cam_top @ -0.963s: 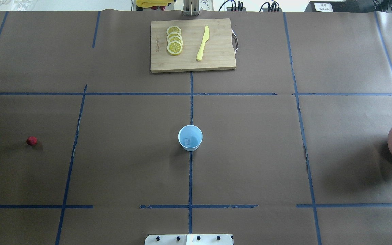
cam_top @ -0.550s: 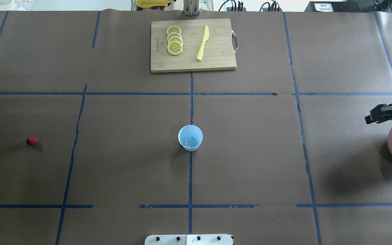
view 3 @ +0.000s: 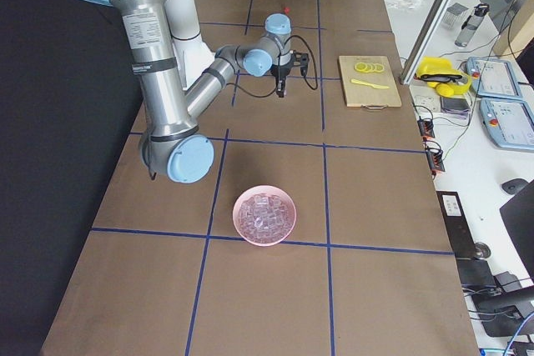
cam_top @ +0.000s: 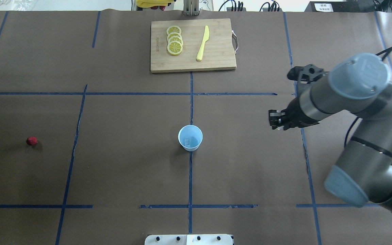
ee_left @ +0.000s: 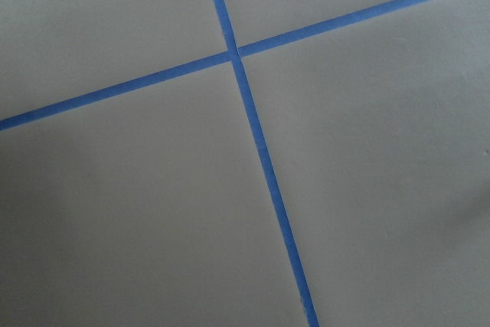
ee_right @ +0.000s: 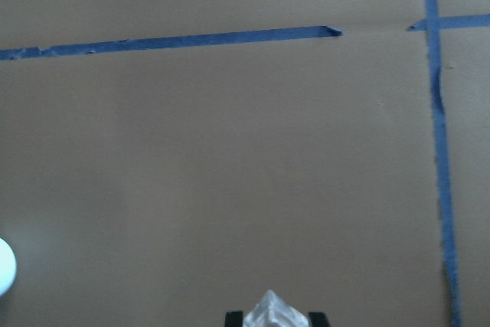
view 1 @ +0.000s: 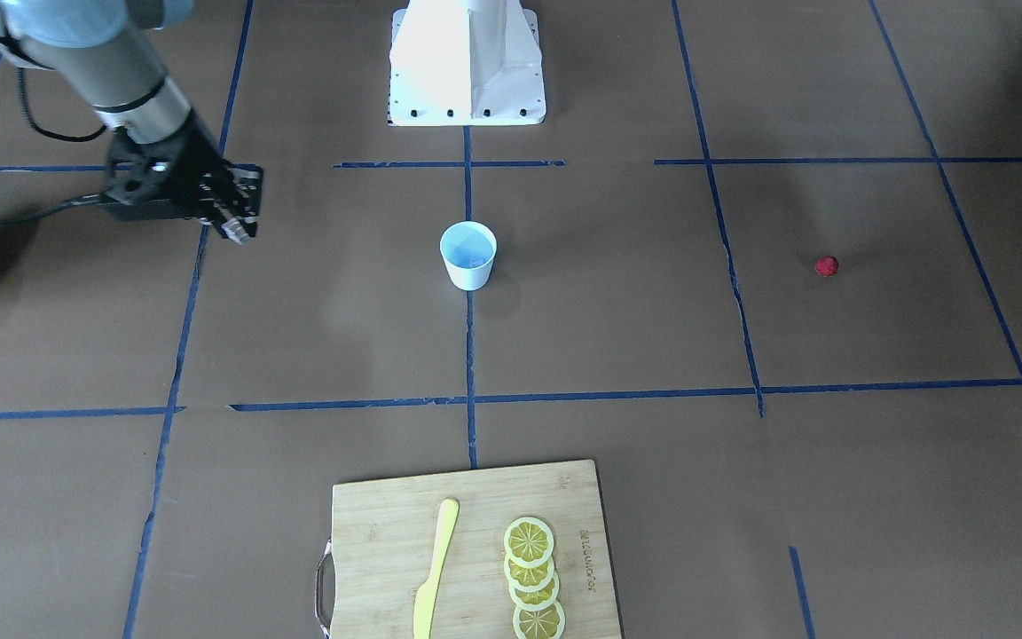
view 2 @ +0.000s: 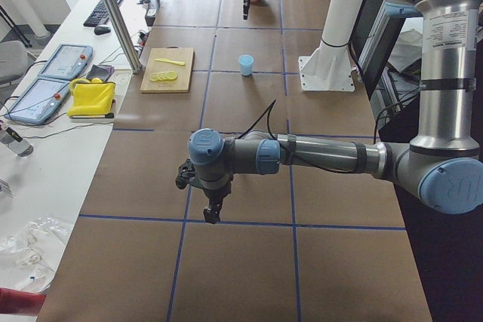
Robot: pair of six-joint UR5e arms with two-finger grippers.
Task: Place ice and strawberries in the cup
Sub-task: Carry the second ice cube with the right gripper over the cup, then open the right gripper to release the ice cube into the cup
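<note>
The right hand (cam_top: 273,122) is clamping an ice cube (ee_right: 272,313) well short of the cup (cam_top: 190,137), probably needing centring over its rim.

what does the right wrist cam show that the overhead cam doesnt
Right wrist only: a clear ice cube pinched in the right claw, at the frame's bottom edge. Overhead only: the strawberry, the cutting board with lemon slices and a knife. Both: that claw, the brown table, blue tape lines, and the cup, just a sliver at the wrist view's left edge.
</note>
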